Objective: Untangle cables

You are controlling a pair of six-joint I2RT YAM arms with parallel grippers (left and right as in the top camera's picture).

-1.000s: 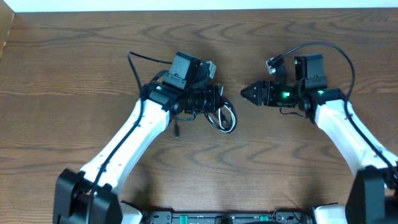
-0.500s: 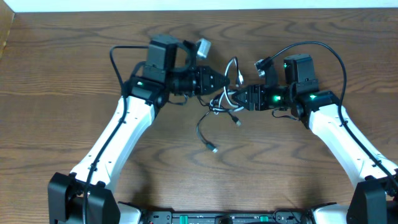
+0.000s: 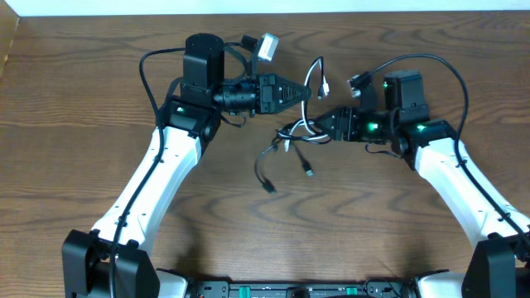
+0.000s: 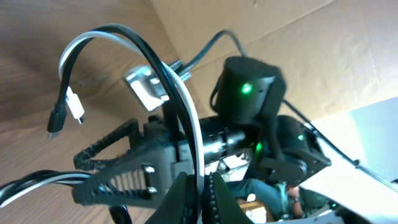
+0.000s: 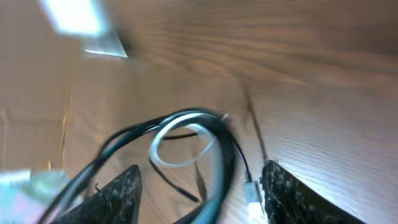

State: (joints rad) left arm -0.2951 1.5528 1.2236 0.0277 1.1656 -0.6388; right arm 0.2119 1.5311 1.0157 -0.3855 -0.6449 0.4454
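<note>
Overhead, left gripper [image 3: 307,92] pinches the cables [image 3: 296,133]; right gripper [image 3: 325,125] gapes, seemingly gripping nothing.

White rounded link shells on left arm [image 3: 157,178] and right arm [image 3: 458,175], with black joints and black bases at the bottom edge. Boxy black wrist housings, green LEDs [image 3: 387,84] lit. Thick black wire [image 3: 451,74] loops off each wrist. Black tapered right fingers [image 5: 291,194], rough-grained; left fingers [image 3: 291,90] black, pointed.

Brown wood-grain table [image 3: 248,240]; cardboard panel [image 4: 323,37] beside it
</note>
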